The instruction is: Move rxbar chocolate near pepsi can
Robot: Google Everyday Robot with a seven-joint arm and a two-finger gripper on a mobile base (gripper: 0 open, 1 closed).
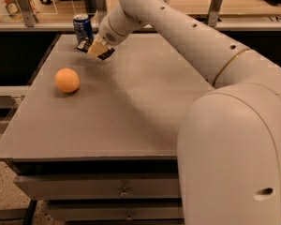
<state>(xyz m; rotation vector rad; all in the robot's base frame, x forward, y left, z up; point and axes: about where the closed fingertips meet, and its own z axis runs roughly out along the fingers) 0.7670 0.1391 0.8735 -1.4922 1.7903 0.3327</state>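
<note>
the tool (99,49) sits in the upper left of the frame, low over the far left corner of the table (145,111), at the end of the arm (187,36) that sweeps in from the right edge. the bar (84,45) shows as a black strip with white print poking out from the tool's left side. its long axis runs roughly left to right with a slight tilt, the left end higher in the frame. that left end lies right at the foot of the can (83,27), which stands upright just above and left of the tool. i cannot tell whether the bar touches the can.

i cannot tell how far open the tool is, nor whether it grips the bar or only rests against it. the bar's right end shows past the tool's right side, below it.

the relation that matters: the can lies up and left of the tool, and the bar points toward it, so bar and can already look close. by my judgement the coming move is a release and a lift straight off, away from the can so it is not knocked. the orange (67,80) sits lower left, well apart from all this.
</note>
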